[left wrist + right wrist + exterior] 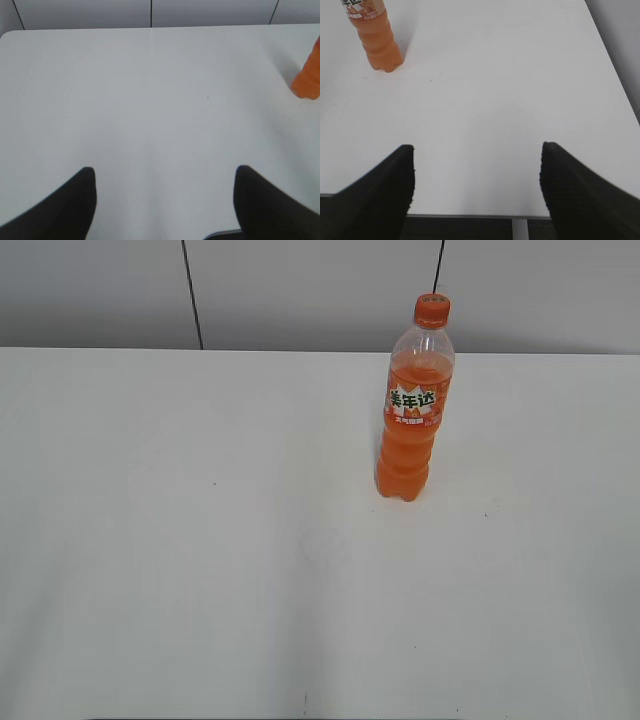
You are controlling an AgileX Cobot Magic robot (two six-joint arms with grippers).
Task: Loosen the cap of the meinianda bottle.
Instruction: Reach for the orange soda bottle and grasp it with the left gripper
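The meinianda bottle [410, 410] stands upright on the white table [200, 540], right of centre, full of orange soda, with an orange-green label. Its orange cap [432, 309] sits on top. The bottle's base shows at the right edge of the left wrist view [307, 80] and its lower body at the top left of the right wrist view [377, 42]. My left gripper [165, 172] is open and empty over bare table, far from the bottle. My right gripper [477, 150] is open and empty near the table's front edge. Neither gripper shows in the exterior view.
A grey panelled wall [300, 290] with dark seams runs behind the table. The table's right edge [615, 65] and front edge [470, 216] show in the right wrist view.
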